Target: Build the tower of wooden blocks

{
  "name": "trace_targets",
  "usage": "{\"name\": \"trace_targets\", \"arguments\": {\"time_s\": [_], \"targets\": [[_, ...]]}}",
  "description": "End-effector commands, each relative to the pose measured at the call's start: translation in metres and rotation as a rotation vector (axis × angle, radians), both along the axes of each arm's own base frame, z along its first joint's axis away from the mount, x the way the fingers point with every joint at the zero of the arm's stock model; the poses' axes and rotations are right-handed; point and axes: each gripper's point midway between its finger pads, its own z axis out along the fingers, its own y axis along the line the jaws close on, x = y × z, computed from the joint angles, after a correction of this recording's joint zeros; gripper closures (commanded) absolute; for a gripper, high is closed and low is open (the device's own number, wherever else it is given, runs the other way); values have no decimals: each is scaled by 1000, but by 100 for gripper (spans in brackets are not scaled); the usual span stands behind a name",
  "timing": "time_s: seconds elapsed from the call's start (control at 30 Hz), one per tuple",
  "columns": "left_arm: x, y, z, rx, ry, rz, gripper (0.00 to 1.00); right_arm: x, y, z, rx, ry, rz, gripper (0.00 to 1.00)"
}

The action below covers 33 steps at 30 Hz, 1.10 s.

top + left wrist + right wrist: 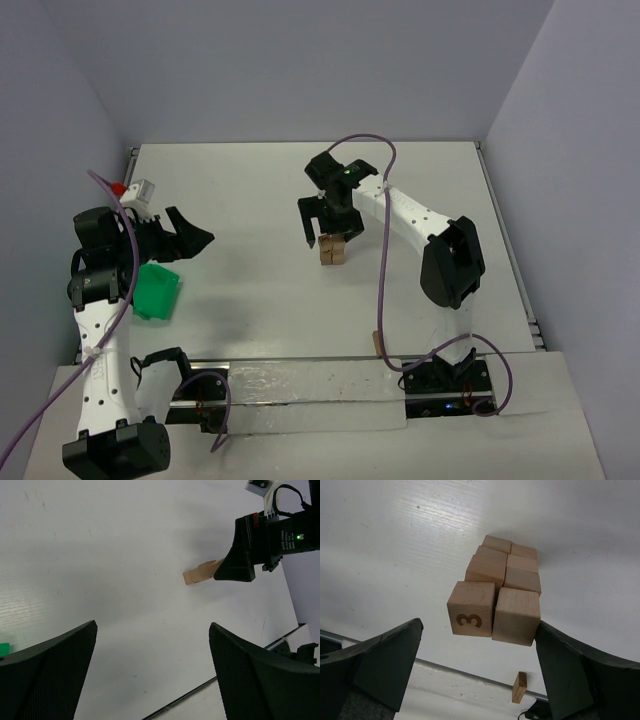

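At 9 o'clock on the bench (250, 190), the left claw (192, 231) hangs spread wide with nothing between its jaws and faces 3 o'clock across bare surface. It is probably parked there to stay out of the other arm's way while keeping the stack in sight. Just below it, towards 7 o'clock, sits the green tray (158, 290), well apart from the build.

Near the bench's middle, a touch towards 3 o'clock, stands the tower (333, 251). The right wrist view shows a tight column two cubes wide, and one of its two top wood blocks (471, 609) bears a "3" on its side. The right claw (328, 232) hovers directly over it with its jaws fully parted, one on each side of the top pair, and grips nothing. One finger sits just beside the unmarked cube, though I cannot tell whether they touch. That straddling pose suggests a cube set down square and let go, so the stack looks close to finished.

Towards 5 o'clock from the tower, at the bench's near edge, a loose wooden piece (376, 343) stands alone.
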Motion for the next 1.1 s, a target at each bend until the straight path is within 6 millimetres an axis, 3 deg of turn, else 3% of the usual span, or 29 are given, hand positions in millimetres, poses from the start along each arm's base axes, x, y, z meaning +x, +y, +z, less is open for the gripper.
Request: {"name": "trace_targets", "arguments": {"time_s": [0.0, 0.3, 0.43, 0.6, 0.7, 0.77, 0.83, 0.9, 0.93, 1.07], "targets": [[3, -4, 10, -4, -60, -45, 1, -2, 7, 38, 77, -94, 70, 0], [3, -3, 12, 1, -71, -41, 1, -12, -20, 35, -14, -135, 31, 0], [3, -6, 13, -1, -79, -61, 1, -10, -22, 39, -18, -155, 37, 0], [-1, -18, 14, 3, -103, -154, 4, -3, -14, 83, 56, -271, 111, 0], [2, -33, 1, 86, -91, -213, 10, 2, -15, 135, 119, -429, 196, 0], [8, -36, -6, 140, -93, -211, 13, 5, -17, 152, 128, -497, 226, 0], [7, -62, -30, 215, -65, -264, 22, 10, -40, 176, 150, -581, 212, 0], [7, -73, -44, 222, -32, -283, 26, 15, -57, 169, 170, -576, 197, 0], [7, -81, -51, 202, -7, -303, 30, 21, -75, 161, 171, -562, 137, 0], [11, -117, -67, 235, 68, -403, 48, 33, -115, 110, 124, -452, 19, 2]]}}
